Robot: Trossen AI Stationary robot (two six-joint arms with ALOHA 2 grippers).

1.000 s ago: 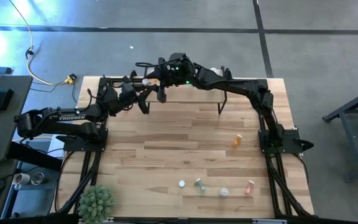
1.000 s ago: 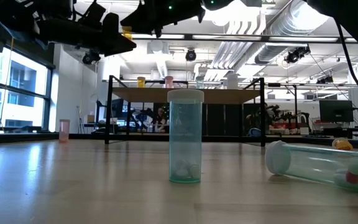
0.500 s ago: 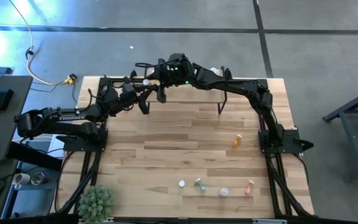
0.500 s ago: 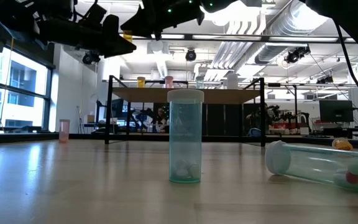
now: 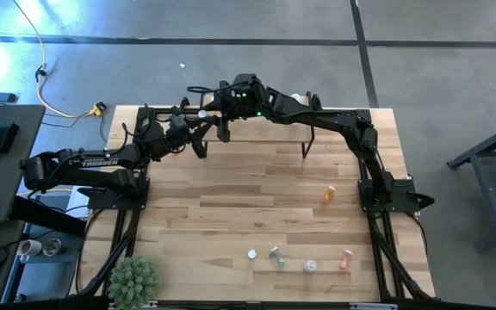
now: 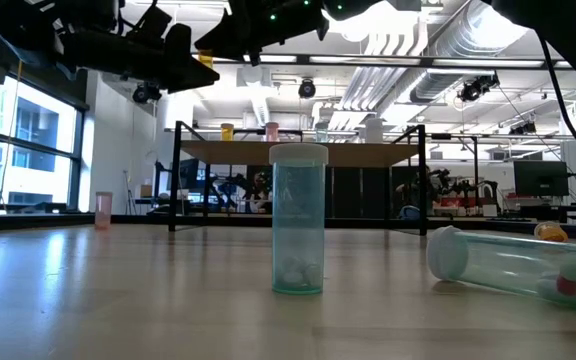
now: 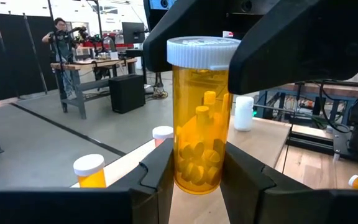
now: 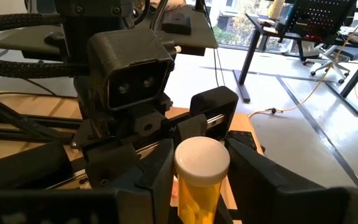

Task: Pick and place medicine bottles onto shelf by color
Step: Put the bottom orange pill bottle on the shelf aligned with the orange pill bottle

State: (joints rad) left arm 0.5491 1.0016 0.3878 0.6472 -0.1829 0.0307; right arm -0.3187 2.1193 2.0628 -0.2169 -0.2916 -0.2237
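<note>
An orange medicine bottle [image 7: 201, 124] with a white cap [image 8: 201, 160] stands upright in the air between both grippers, over the left end of the shelf [image 5: 334, 118]. My left gripper [image 7: 197, 180] is shut on its lower body. My right gripper [image 8: 201, 174] is shut on its top. In the high view they meet near the far left, with my left gripper [image 5: 195, 131] beside my right gripper [image 5: 219, 119]. The shelf [image 6: 298, 150] carries an orange bottle [image 6: 227, 131] and a pink bottle [image 6: 271, 131], both upright. My left gripper pinches the orange bottle's lower body [image 7: 185, 177] between its two fingers, level, from the table's left. The bottle stands upright, clear of the shelf. My right gripper has its fingers [image 7: 278, 56] on either side of the cap [image 7: 204, 51], coming from the table's right.
Loose bottles are on the table: orange [image 5: 327, 195] at the right, two green [image 5: 276, 255], one white [image 5: 310, 266] and one pink [image 5: 345, 258] near the front edge. A green plant [image 5: 133, 277] stands at the front left corner. A person [image 7: 61, 37] stands in the room beyond.
</note>
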